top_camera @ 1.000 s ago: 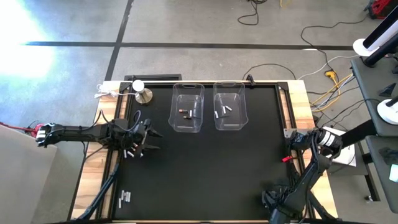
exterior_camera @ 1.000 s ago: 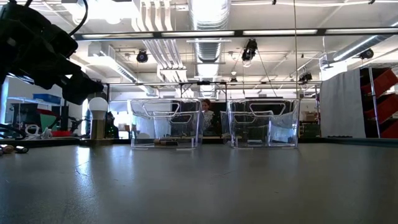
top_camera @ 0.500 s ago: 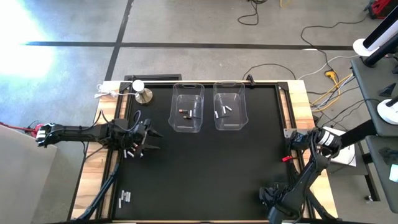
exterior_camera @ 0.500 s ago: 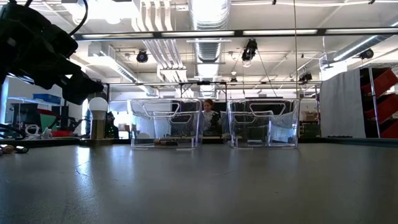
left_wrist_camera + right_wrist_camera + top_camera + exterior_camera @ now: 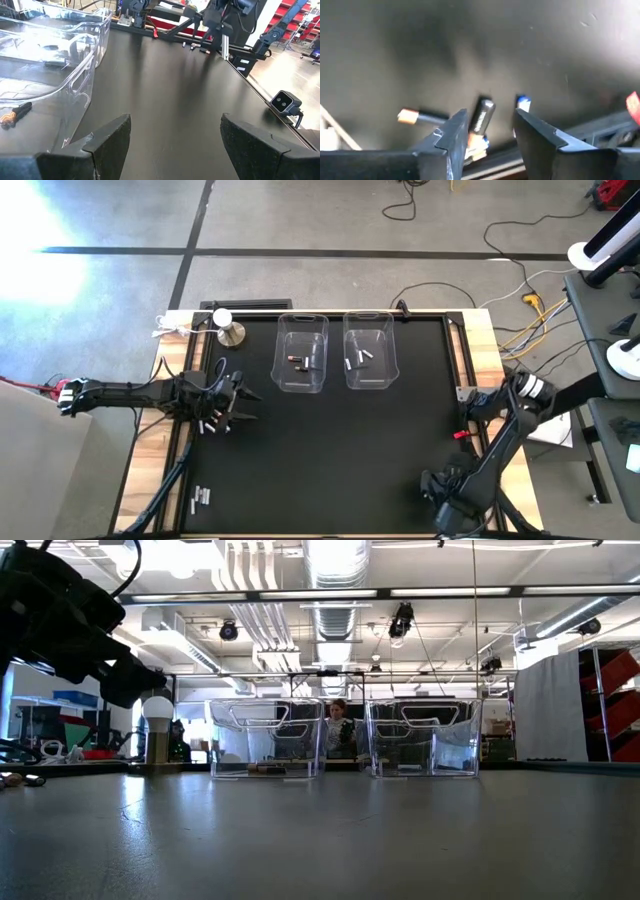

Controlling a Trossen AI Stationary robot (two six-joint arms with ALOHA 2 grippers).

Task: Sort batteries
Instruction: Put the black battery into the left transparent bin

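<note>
Batteries (image 5: 202,498) lie in several spots on my bench (image 5: 330,450): a few pale ones near the front left corner, two dark cells (image 5: 297,361) in the left bin (image 5: 301,352), three pale cells (image 5: 358,359) in the right bin (image 5: 367,349), and a small cluster right under my right pincer (image 5: 487,131). That right pincer is low at the bench's front right edge, its fingers (image 5: 451,134) partly open, and a dark cell (image 5: 482,116) stands tilted in the gap between them; I cannot tell whether either finger touches it. An orange-tipped cell (image 5: 419,117) lies just beside it, and a blue-tipped one (image 5: 522,104) is on the other side. My left pincer (image 5: 240,405) hangs wide open and empty over the bench's left side, near two more pale cells (image 5: 207,425). A white light bulb on a metal base stands at the back left, beside the left bin.
</note>
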